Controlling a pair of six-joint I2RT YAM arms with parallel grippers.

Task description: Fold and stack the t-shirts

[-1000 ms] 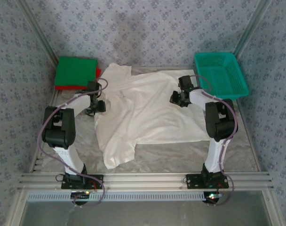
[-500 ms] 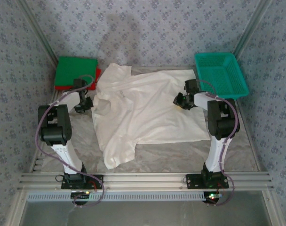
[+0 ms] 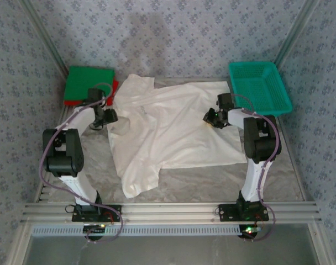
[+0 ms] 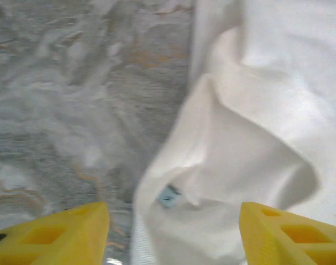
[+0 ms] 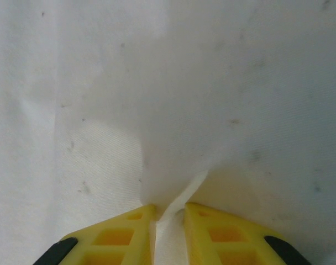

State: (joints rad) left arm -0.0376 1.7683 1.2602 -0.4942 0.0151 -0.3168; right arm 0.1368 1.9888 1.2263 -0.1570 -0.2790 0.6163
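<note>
The large off-white t-shirt [image 3: 168,132] lies wrinkled and spread over the middle of the table. At the back left a folded green t-shirt [image 3: 89,83] rests on a red one [image 3: 116,85]. My left gripper [image 3: 106,116] hovers over the white shirt's left edge. In the left wrist view it [image 4: 173,237] is open, its yellow fingers [image 4: 52,234] wide apart above the cloth [image 4: 251,110] and a small label [image 4: 169,196]. My right gripper [image 3: 211,117] sits on the shirt's right part. In the right wrist view it [image 5: 168,221] is closing on a ridge of white cloth [image 5: 179,199].
A teal mesh basket [image 3: 260,87] stands at the back right, close to the right arm. Bare grey tabletop [image 4: 63,110] shows to the left of the white shirt and along the front [image 3: 201,185]. Patterned walls close in the back and both sides.
My left gripper moved left and up and opened wider. My right gripper shifted slightly right and is closing on the cloth.
</note>
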